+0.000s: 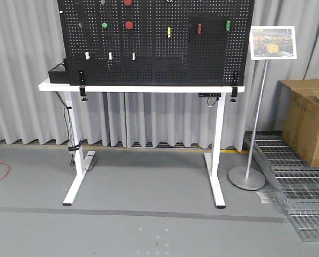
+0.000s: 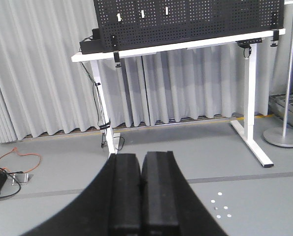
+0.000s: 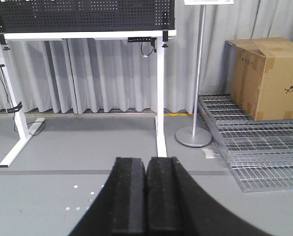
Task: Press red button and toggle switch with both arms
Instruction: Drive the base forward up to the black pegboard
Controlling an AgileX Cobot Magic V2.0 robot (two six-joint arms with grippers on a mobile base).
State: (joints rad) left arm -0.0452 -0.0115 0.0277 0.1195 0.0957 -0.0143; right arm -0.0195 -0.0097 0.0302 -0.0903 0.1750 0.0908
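Right gripper [image 3: 146, 196] at lower centre, jaws pressed together, nothing between them, above grey floor. White table [image 3: 160, 98] carrying a black pegboard [image 3: 82, 14] upper left. Sign stand [image 3: 193, 135] beside the table leg. Cardboard box [image 3: 269, 78] resting on steel grating [image 3: 254, 147], far right.

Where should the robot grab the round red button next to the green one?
Likely no pinching: the red button faces out from the upright pegboard, so come straight at its round front from the room side and push.
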